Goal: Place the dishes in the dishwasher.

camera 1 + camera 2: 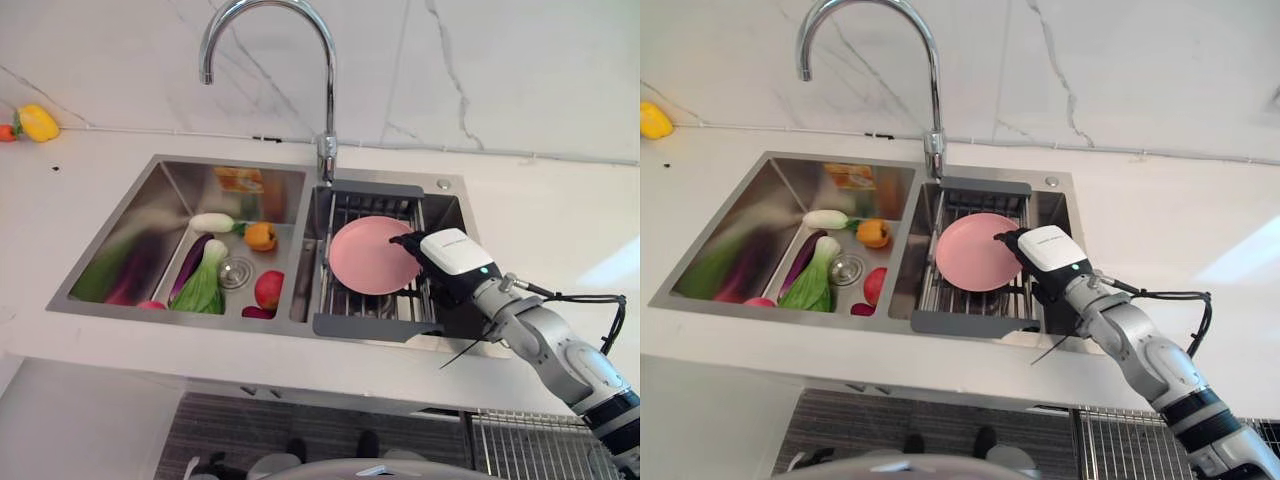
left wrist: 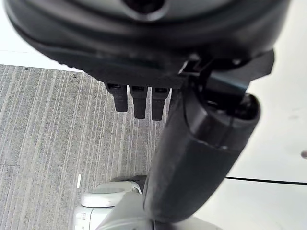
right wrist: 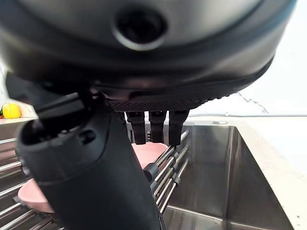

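Item, principal: pink plate (image 1: 368, 256), lying flat on the wire drying rack (image 1: 345, 300) set into the right basin of the steel sink (image 1: 130, 215). It has not left the rack; we judge the task at its pick-up step.

Item, right hand (image 1: 428, 252): we find it at the plate's 3 o'clock edge, its fingers (image 3: 156, 125) reaching straight out over the rim and rack bars and its thumb (image 3: 72, 163) standing apart. We see no closure round the plate yet, so we record the hand as open.

Item, left hand (image 2: 144, 98): hanging idle over a grey ribbed floor mat (image 2: 43, 139), fingers straight, holding nothing.

Hazards, as we judge them:
- The plate lies flat against the bars, so fingers may slide over it instead of under the rim. A shallow pinch could let it slip and drop back onto the rack.
- Fingertips could catch between the rack bars during closure.
- Lifting by one edge may tilt the plate steeply and strain the grip.

Surroundings:
- Tall curved faucet (image 1: 325, 90) at the rack's 12 o'clock; a high lift toward the wall could strike it.
- Left basin holds vegetables (image 1: 205, 285), an orange pepper (image 1: 260, 236) and a red fruit (image 1: 268, 289), well apart from the plate.
- Yellow pepper (image 1: 37, 122) on the counter (image 1: 560, 220) at 10 o'clock, far off.
- A wire dishwasher rack (image 1: 530, 440) shows below the counter edge at 5 o'clock. The counter lip stands between plate and that rack.
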Available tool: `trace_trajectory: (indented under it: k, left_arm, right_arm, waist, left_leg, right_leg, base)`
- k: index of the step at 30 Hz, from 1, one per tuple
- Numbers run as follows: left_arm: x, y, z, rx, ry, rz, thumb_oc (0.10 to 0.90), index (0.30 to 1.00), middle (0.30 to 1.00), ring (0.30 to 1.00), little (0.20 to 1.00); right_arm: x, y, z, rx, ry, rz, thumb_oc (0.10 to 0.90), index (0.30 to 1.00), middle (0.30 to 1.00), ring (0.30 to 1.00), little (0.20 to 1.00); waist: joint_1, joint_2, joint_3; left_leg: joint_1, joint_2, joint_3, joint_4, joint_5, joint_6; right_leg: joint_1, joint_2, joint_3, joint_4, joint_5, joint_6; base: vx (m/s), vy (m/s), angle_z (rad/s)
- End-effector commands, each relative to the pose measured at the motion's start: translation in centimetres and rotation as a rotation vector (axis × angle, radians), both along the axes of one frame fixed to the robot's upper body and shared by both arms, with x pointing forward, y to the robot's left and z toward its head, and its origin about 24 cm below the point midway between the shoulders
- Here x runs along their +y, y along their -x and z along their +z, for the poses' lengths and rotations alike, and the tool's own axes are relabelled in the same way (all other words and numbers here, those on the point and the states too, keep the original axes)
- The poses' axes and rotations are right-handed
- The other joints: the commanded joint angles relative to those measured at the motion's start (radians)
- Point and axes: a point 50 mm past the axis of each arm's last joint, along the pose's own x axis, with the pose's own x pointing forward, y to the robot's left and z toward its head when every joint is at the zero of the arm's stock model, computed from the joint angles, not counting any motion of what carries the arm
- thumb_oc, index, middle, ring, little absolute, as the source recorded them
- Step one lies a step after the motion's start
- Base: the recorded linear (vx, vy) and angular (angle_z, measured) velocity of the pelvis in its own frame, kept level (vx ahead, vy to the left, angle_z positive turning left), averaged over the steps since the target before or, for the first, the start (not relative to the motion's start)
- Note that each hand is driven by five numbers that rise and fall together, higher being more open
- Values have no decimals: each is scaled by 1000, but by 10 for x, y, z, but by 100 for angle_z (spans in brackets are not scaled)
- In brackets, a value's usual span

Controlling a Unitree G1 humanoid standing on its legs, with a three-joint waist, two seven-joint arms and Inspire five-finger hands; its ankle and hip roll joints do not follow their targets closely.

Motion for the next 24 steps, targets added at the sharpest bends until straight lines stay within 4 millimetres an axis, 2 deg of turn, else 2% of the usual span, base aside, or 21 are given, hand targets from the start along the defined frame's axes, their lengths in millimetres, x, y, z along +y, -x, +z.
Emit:
trace_trajectory:
  k: [1, 14, 18, 21, 23, 24]
  left_arm:
    - [1, -14, 1, 7, -56, -92, 800, 900, 900, 900, 900]
    - [-1, -18, 2, -13, -92, -105, 800, 900, 900, 900, 900]
    - [-2, -19, 3, -19, -103, -107, 800, 900, 900, 900, 900]
    - [-2, -20, 3, -29, -122, -92, 800, 900, 900, 900, 900]
    - [-2, -20, 3, -29, -125, -92, 800, 900, 900, 900, 900]
    - [-2, -20, 3, -30, -129, -86, 800, 900, 900, 900, 900]
  right_arm:
    - [21, -8, 27, -212, -85, 69, 400, 300, 300, 300, 300]
    - [28, -10, 30, -376, -187, 29, 400, 300, 300, 300, 300]
    - [25, -9, 41, -466, -259, -6, 400, 300, 300, 300, 300]
    - [13, -7, 54, -579, -492, -121, 400, 300, 300, 300, 300]
    - [12, -6, 54, -586, -540, -139, 400, 300, 300, 300, 300]
    - [8, -5, 56, -607, -619, -175, 400, 300, 300, 300, 300]
  waist:
    - [66, -23, -31]
    - [61, -6, -33]
    - [57, 1, -35]
    - [46, 8, -38]
    - [46, 9, -38]
    - [41, 12, -39]
  left_leg:
    - [-41, 38, 3, 3, -23, -62]
    - [-42, 37, 0, 3, -23, -61]
    - [-41, 37, 1, 3, -23, -60]
    - [-38, 36, 4, 3, -24, -59]
    - [-37, 36, 5, 3, -25, -58]
    - [-37, 36, 6, 3, -24, -58]
  right_leg:
    - [61, -94, 8, 17, -130, 95]
    - [63, -98, 3, 17, -133, 95]
    - [65, -99, 3, 17, -134, 95]
    - [66, -101, 3, 17, -134, 95]
    - [66, -102, 5, 17, -134, 95]
    - [65, -102, 7, 17, -134, 95]
  base:
    - [0, 0, 0]
    - [0, 0, 0]
    - [0, 0, 0]
    - [4, 0, 1]
    - [4, 1, 2]
    - [0, 0, 0]
